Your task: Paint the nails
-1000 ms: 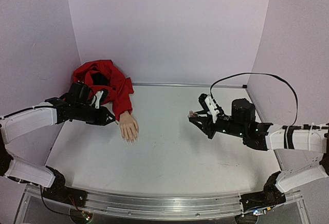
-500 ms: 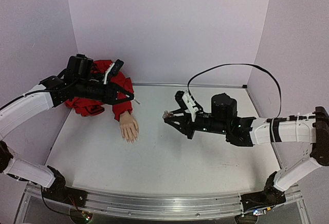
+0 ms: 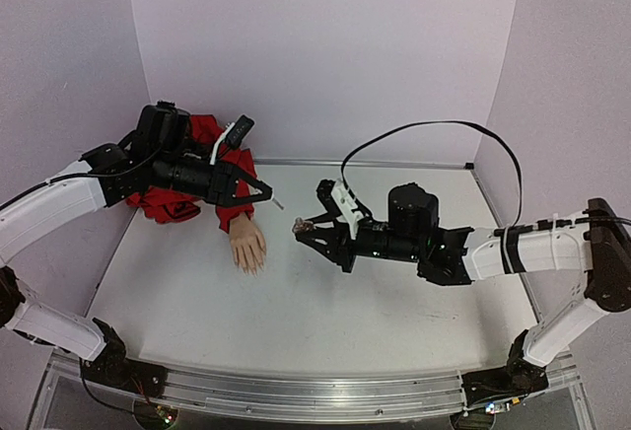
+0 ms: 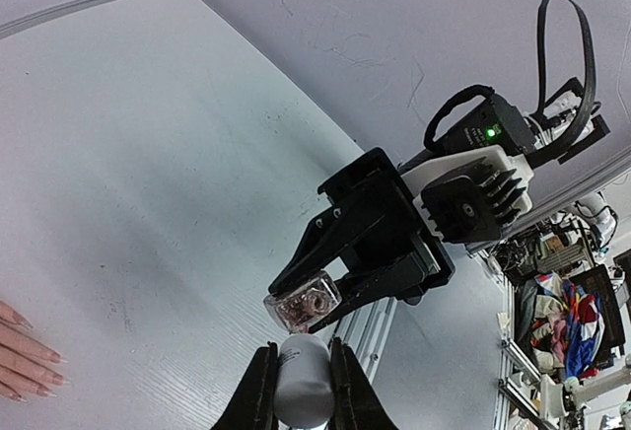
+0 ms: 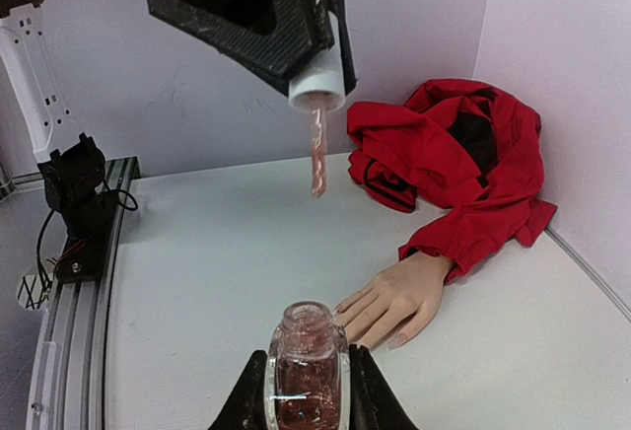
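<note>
Clamping cap, left hand; clamping bottle, right hand; brush clearest from right wrist.

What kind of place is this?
Probably a robot test lab: a left arm and right arm bolted to a metal rail, a table boxed in by plain walls, and a mannequin hand.

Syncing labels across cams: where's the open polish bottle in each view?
Top external: polish bottle near centre, to the right of the mannequin hand.
Left wrist: polish bottle lower centre, mouth towards the camera; hand's fingertips at the left edge.
Right wrist: polish bottle bottom centre, mouth up; hand just beyond it.
Shared landmark: the mannequin hand.
</note>
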You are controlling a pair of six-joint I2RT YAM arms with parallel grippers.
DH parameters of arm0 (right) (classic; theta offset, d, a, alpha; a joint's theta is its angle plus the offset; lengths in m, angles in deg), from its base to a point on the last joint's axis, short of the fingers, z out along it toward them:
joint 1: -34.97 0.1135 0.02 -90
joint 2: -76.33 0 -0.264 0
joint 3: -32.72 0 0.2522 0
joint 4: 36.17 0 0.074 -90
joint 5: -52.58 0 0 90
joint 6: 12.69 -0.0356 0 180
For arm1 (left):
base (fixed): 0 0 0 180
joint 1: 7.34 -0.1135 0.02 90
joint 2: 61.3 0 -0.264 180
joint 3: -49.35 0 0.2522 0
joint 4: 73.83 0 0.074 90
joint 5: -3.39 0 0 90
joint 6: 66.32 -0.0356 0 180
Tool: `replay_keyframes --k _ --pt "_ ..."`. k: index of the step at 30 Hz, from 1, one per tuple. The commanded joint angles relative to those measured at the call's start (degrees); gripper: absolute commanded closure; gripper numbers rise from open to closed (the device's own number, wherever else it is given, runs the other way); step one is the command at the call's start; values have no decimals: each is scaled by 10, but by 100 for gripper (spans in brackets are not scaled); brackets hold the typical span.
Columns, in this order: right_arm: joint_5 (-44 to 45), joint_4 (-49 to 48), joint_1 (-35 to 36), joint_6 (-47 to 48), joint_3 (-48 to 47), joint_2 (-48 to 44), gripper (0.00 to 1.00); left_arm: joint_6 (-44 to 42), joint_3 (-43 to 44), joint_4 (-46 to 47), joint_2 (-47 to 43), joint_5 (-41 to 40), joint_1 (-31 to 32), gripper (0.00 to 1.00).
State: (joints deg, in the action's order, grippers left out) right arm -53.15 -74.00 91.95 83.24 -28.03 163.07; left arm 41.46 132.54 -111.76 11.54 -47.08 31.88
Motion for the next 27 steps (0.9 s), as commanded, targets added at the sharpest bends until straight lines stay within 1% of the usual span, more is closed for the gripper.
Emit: replay_keyframes --k 1,11,27 --pt "-10 -53 4 -3 -41 9 100 8 25 14 -3 14 7 100" --pt "-16 -64 4 -1 -58 32 100 6 27 8 -1 12 15 100" --pt "-22 -64 5 1 -63 38 100 -7 34 -1 12 -22 27 100"
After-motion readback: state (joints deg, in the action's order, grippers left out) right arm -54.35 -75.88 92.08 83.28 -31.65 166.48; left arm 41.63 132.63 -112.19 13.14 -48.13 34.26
